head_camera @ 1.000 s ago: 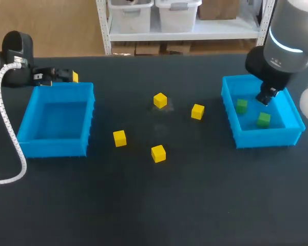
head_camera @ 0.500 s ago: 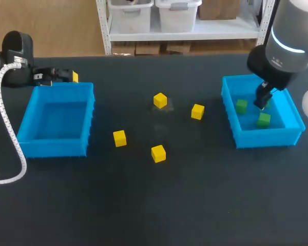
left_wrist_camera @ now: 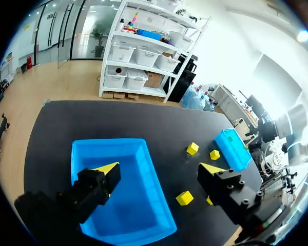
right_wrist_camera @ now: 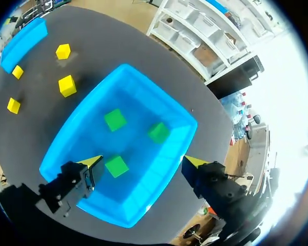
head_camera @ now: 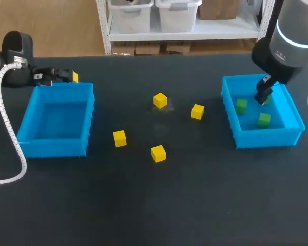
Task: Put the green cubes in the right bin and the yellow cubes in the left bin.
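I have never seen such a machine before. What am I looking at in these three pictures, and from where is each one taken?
These are two robot arms working at a dark table. One picture looks down from a fixed camera above and behind the robot. The two round pictures come from a camera on each arm's wrist, looking out along its fingers. The left gripper is open at the far edge of the left bin, which has nothing in it. The right gripper is open above the right bin, where three green cubes lie. Four yellow cubes lie on the table between the bins. Neither gripper holds anything.
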Robot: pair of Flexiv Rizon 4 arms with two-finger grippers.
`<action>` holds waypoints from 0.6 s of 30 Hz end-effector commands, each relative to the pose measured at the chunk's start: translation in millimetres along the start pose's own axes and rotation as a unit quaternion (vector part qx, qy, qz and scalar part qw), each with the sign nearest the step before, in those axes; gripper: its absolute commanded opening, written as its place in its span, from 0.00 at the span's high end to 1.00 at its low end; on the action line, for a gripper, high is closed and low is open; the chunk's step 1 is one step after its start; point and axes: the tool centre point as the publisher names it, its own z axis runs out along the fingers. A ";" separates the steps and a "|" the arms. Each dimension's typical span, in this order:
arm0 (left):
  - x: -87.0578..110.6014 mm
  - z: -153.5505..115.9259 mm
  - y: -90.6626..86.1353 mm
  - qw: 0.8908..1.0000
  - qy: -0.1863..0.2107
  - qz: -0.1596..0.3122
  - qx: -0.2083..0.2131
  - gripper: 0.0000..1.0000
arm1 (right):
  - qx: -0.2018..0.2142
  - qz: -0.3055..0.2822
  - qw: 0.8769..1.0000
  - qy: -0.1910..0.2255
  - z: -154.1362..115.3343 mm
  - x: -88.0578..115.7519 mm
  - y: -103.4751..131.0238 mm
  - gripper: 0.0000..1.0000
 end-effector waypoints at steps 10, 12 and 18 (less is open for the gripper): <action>1.1 0.0 2.1 1.000 -0.003 0.001 0.004 0.00 | 0.001 0.000 1.000 -0.003 -1.3 3.3 0.4 0.00; 1.1 0.0 2.1 1.000 -0.003 0.001 0.004 0.00 | 0.001 0.000 1.000 -0.003 -1.3 3.3 0.4 0.00; -9.6 -2.8 4.3 0.999 -0.004 0.023 0.021 0.00 | 0.001 0.000 1.000 -0.003 -1.3 3.3 0.4 0.00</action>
